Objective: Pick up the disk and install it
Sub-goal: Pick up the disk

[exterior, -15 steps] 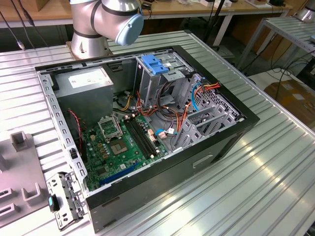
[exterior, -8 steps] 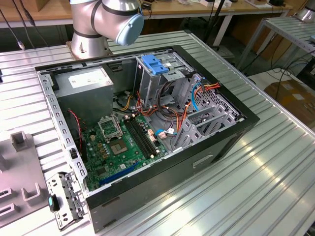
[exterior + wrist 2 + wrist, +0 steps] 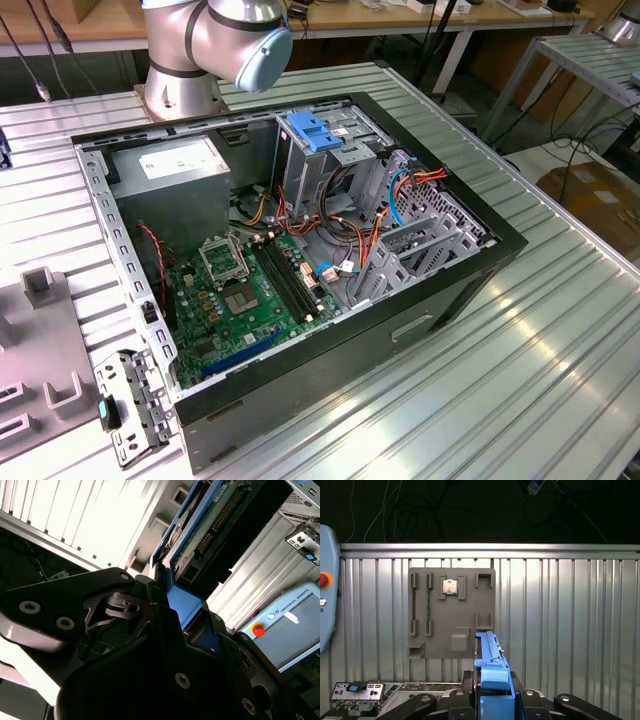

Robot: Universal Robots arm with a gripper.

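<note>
Had the disk (image 3: 489,650) clamped edge-on in the gripper (image 3: 492,696), jaws clenched on its blue side rails (image 3: 186,602). Judged that hold as chosen to spare the green circuit-board face (image 3: 212,522) and to leave the rails lined up for sliding into a bay. Held it above the ribbed metal desk (image 3: 570,630), with its free end overlapping one edge of the grey fixture plate (image 3: 435,625) in the first wrist view, apparently clear of both. Saw a processor chip (image 3: 450,586) seated in one pocket of that plate, presumably for a known pick-up spot. Found the computer case (image 3: 505,245) lying on its side mid-desk, panel off, opening upward, probably for reach from above, and well apart from the disk. Noted inside it the drive cage (image 3: 345,150) at the far side, topped by a light-blue latch (image 3: 315,132), with the power supply (image 3: 200,205) toward the exterior view's left. Made out print on the supply's white sticker (image 3: 178,158) and lettering on the teach pendant (image 3: 292,625), and left both unread
</note>
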